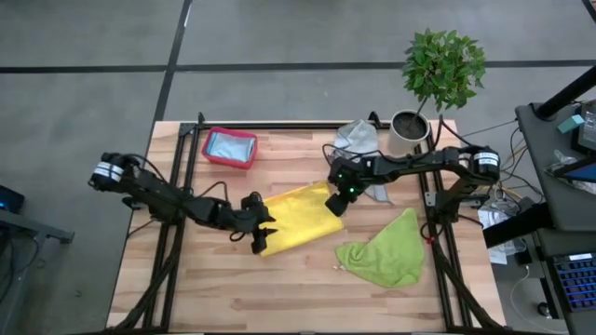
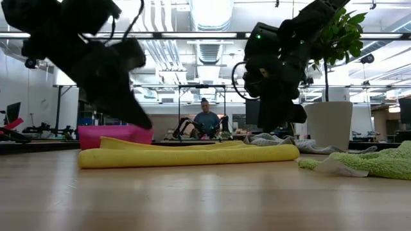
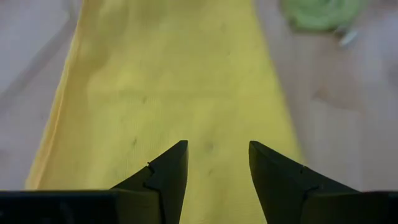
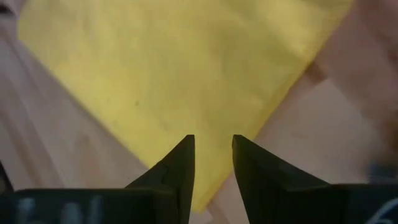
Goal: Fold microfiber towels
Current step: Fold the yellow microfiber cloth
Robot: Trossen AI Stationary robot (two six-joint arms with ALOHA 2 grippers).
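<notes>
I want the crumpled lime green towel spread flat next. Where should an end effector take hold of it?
Probably at the pointed corner of the lime green microfiber towel, coming from above: that corner sticks out toward the potted plant, thin and free, while the rest is bunched. The right end effector is nearest.

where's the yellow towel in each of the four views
High view: yellow towel at table centre, between the two grippers.
Low view: long flat yellow band lying on the tabletop.
Left wrist view: fills the middle, beyond the fingers.
Right wrist view: fills the upper part.
Shared landmark: the lime green towel; not in the right wrist view.
</notes>
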